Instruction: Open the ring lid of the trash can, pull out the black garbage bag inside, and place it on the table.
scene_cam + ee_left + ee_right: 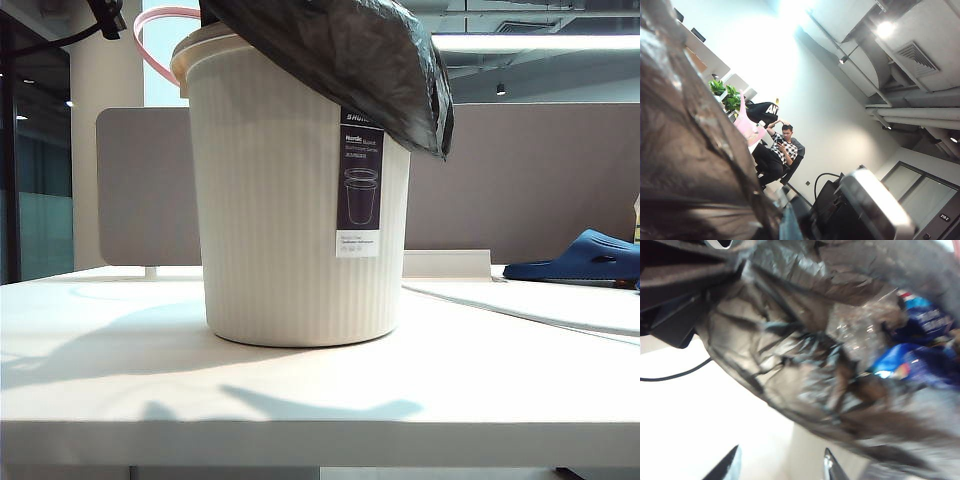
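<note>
Black garbage bag [345, 60] bulges out of trash can [290, 200] mouth, drapes over rim above purple label [360, 180]. Can stands upright on white table [120, 390]. Pink ring lid [150, 40] tilted up behind rim. Left gripper hidden behind bag film; fingers pressed together. Right gripper [780, 465] spread apart, just beside crumpled bag, nothing between tips. Blue slipper [585, 258] well apart.

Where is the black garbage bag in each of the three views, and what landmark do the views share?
Exterior view: black garbage bag hangs over the trash can rim, top centre.
Left wrist view: the bag fills the near side.
Right wrist view: the bag fills most of the picture, beyond the right gripper.
Shared landmark: the bag itself.
</note>
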